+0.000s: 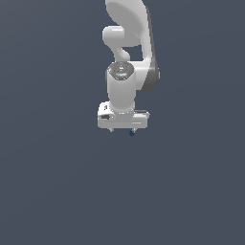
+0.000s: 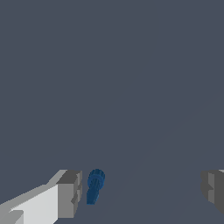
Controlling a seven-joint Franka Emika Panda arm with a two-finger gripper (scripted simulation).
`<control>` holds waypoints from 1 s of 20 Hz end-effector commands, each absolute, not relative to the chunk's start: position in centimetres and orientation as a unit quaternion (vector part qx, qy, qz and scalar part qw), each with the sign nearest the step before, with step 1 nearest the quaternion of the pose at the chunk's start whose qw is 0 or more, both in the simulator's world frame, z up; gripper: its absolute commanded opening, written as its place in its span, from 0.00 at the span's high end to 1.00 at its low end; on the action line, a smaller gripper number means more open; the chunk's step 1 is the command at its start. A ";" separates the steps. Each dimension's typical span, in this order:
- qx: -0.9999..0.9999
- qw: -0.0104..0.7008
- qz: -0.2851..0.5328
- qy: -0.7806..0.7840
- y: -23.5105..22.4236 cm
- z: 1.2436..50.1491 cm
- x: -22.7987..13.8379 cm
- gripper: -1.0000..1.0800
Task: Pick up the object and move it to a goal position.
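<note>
The object (image 2: 94, 186) is a small dark blue piece with a rounded head, lying between my fingers and close beside one finger (image 2: 69, 194). The other finger (image 2: 213, 189) stands far off it. My gripper (image 2: 141, 192) is open, and nothing is held. In the exterior view the white arm hangs straight down over the grey floor, the gripper (image 1: 122, 129) just above it, and the object (image 1: 132, 133) shows as a tiny blue dot by the fingertip on the exterior view's right.
A plain dark grey floor (image 1: 57, 182) spreads all around the arm. No other objects or edges show in either view.
</note>
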State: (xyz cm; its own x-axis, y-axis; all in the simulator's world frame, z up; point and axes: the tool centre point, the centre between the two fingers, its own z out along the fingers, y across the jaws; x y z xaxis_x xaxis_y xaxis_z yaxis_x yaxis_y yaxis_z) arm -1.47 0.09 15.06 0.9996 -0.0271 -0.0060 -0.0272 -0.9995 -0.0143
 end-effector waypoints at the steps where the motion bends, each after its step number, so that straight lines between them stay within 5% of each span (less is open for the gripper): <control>1: -1.000 0.006 0.003 -0.005 0.8 14.2 -2.4 0.04; 20: -0.992 0.000 0.000 -0.129 5.4 9.2 -9.3 0.04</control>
